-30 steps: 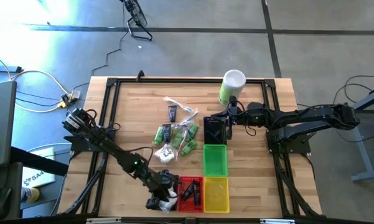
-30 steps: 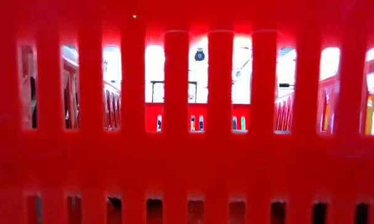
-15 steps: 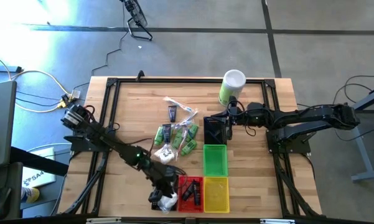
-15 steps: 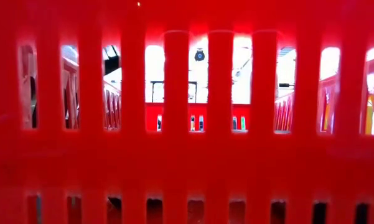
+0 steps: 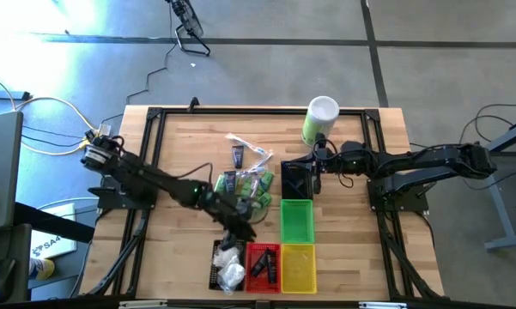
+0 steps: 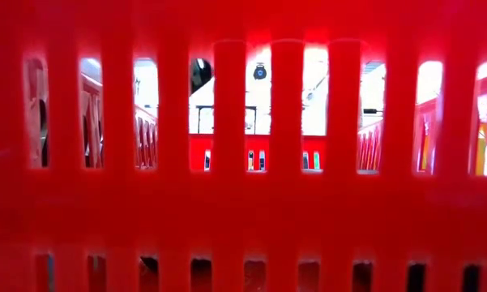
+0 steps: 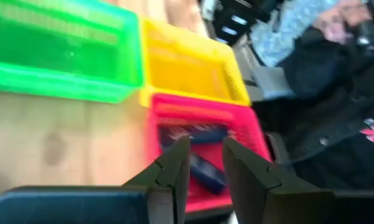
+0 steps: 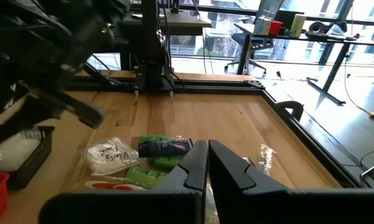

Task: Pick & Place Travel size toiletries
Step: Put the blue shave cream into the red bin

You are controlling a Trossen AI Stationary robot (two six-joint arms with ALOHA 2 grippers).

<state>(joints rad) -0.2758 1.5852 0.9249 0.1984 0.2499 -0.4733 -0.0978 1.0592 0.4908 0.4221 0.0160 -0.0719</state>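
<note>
I see left gripper (image 5: 239, 230) above the red basket (image 5: 262, 266), fingers narrowly apart, looks empty. Right gripper (image 8: 206, 163) closed, parked near the toiletries (image 5: 245, 190).

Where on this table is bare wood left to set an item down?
Bare wood: the strip between the left frame rail and the toiletry pile, and right of the green basket and yellow basket. Crowded: the pile, baskets and canister.

Baskets along the near edge, toiletries behind them

A white pouch (image 5: 231, 273) lies in the leftmost basket (image 5: 215, 263); tubes (image 5: 264, 265) lie in the next basket (image 5: 264, 248); loose toiletries (image 5: 245, 185) lie mid-table; canister (image 5: 319, 119) far right.
</note>
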